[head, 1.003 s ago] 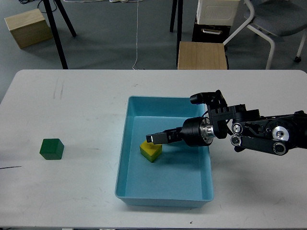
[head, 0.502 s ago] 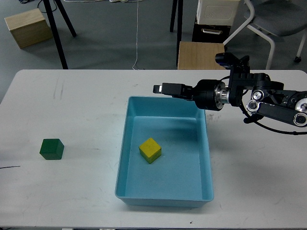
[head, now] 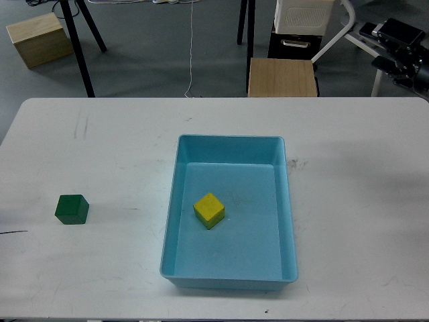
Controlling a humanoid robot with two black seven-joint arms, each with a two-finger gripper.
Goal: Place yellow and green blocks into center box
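Observation:
The yellow block [head: 209, 210] lies inside the light blue box [head: 175, 201] at the table's center, left of the box's middle. The green block [head: 72, 208] sits on the white table at the far left, well apart from the box. My right gripper [head: 392, 32] is raised at the top right corner, beyond the table's far edge, far from both blocks and holding nothing. It is seen dark and partly cut off, but its two fingers can be told apart. My left arm is out of view.
The white table [head: 100, 147] spans the view. Behind it on the floor stand a wooden stool [head: 282, 77], a wooden box [head: 39, 38], black stand legs [head: 84, 47] and a chair [head: 375, 40].
My right arm has let go of the yellow block in the box, risen, and swung back to the top right corner. The yellow block stays in the box. The green block has not moved.

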